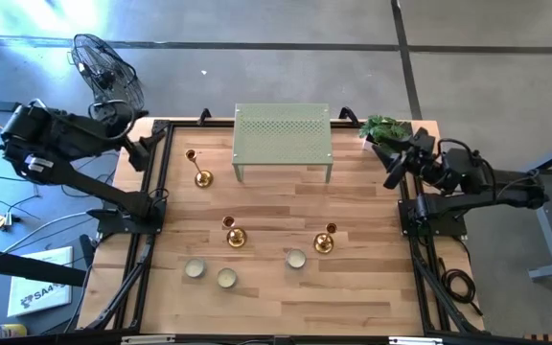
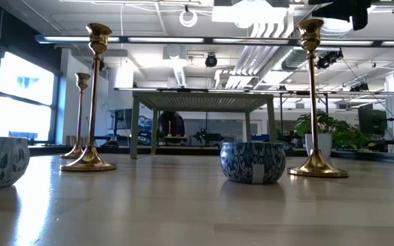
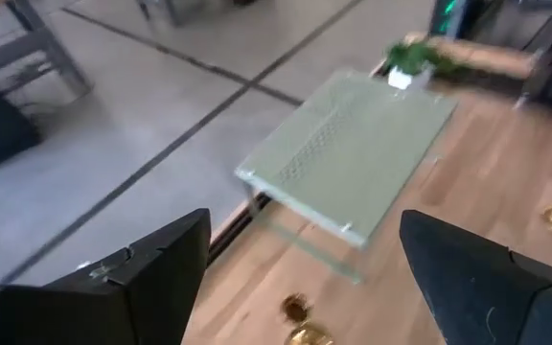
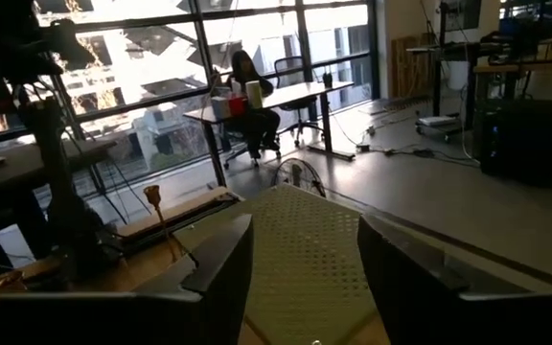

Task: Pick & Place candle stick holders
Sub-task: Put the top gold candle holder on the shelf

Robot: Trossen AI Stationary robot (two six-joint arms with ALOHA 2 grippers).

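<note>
Three candlesticks [image 1: 200, 170] [image 1: 233, 232] [image 1: 325, 238] stand upright on the table [image 1: 372, 287], untouched; left gripper [image 1: 154, 137] and right gripper [image 1: 394, 165] hover at the far corners, the left spread wide, the right part open

— How many candlesticks?

— Three, all gold and upright: one [image 1: 200, 171] nearest the left gripper [image 1: 149, 141], one [image 1: 233, 231] mid-table, one [image 1: 325, 238] nearer the right gripper [image 1: 396, 165].

— And the small round tins?

— Three as well: two side by side [image 1: 195, 269] [image 1: 226, 278], far from both grippers, and one [image 1: 296, 259] just beside the candlestick on the right gripper's side.

— Racks?

— One green perforated rack [image 1: 283, 139], between the two grippers.

— Plants?

— One [image 1: 385, 128], just beside the right gripper.

— Arms?

— Two, one gripper each, the left spread wide, the right part open.

— Anything off the table?

— One fan [image 1: 106, 69] on the floor past the left gripper, and one person [image 4: 253, 101] seated at a desk.
</note>
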